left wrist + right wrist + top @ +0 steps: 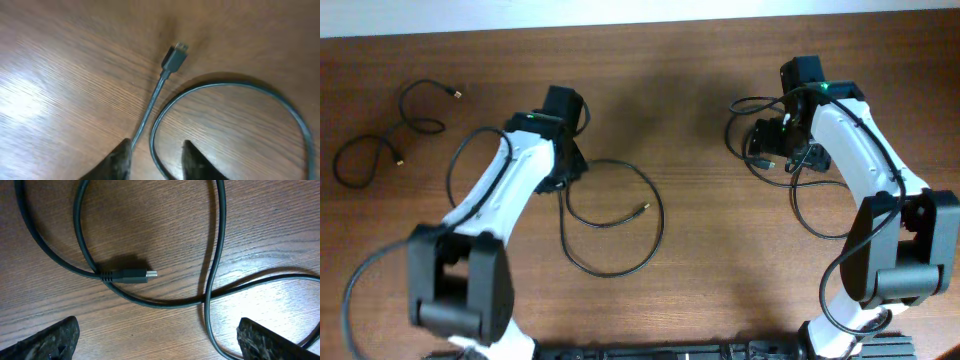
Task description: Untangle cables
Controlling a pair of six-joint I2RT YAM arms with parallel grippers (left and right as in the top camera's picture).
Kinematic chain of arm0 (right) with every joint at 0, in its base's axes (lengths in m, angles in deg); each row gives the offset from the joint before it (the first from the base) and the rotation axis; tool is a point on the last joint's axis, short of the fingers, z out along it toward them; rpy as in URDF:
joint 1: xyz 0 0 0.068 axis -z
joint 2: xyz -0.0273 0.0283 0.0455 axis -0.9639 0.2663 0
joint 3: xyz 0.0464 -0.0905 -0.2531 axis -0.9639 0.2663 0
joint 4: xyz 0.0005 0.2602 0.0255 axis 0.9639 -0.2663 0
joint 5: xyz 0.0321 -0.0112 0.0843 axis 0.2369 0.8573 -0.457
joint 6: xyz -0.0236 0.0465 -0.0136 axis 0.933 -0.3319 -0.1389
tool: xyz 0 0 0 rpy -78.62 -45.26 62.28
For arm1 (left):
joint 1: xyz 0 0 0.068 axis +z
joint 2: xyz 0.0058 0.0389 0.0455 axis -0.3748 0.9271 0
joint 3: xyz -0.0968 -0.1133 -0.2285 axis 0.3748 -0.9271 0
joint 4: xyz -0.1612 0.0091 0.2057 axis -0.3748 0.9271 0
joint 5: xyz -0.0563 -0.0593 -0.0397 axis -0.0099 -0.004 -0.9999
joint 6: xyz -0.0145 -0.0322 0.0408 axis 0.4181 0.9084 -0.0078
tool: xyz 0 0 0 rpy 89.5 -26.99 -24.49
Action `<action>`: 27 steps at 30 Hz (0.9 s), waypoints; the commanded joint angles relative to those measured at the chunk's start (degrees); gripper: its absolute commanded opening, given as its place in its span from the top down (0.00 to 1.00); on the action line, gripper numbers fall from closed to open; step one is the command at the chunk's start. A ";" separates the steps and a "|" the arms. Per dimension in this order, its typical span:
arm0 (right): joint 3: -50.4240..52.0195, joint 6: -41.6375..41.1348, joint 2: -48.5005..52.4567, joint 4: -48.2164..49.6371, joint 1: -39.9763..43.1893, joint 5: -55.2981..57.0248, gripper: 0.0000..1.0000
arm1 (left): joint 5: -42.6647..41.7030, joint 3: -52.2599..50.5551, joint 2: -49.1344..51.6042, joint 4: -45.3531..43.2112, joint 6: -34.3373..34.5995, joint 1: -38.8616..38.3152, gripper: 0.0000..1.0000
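Three thin black cables lie apart on the wooden table. The far-left cable [418, 126] forms small loops. The middle cable [658, 215] makes one big loop with its plug [642, 209] inside. My left gripper [563, 180] sits at that loop's upper left; in the left wrist view its fingers [120, 161] stand apart, open, with a cable strand [152, 142] running between them and a plug [175, 56] ahead. The right cable [802, 208] curls under my right gripper [772, 145]. That gripper [159, 330] is wide open above the cable [207, 315] and its plug [131, 275].
Thicker black wires [360, 280] run along the arms to the grippers. Bare wood lies between the middle and right cables. The table's far edge [640, 20] runs along the top.
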 commanded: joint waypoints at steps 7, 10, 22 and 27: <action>0.15 -0.50 0.15 -0.13 -0.26 0.94 0.01 | 2.03 -4.35 -1.49 2.75 -6.34 0.28 0.48; 0.15 -0.52 0.13 -0.13 -0.26 0.94 0.01 | 1.05 -7.74 -1.49 2.38 -6.34 0.28 0.50; 0.15 -0.52 0.15 -0.13 -0.26 0.92 0.01 | -13.90 -23.41 -1.49 -9.51 3.23 0.24 0.11; 0.15 -0.52 0.15 -0.13 -0.26 0.94 0.01 | -14.86 -25.46 -1.49 -9.79 3.85 0.24 0.34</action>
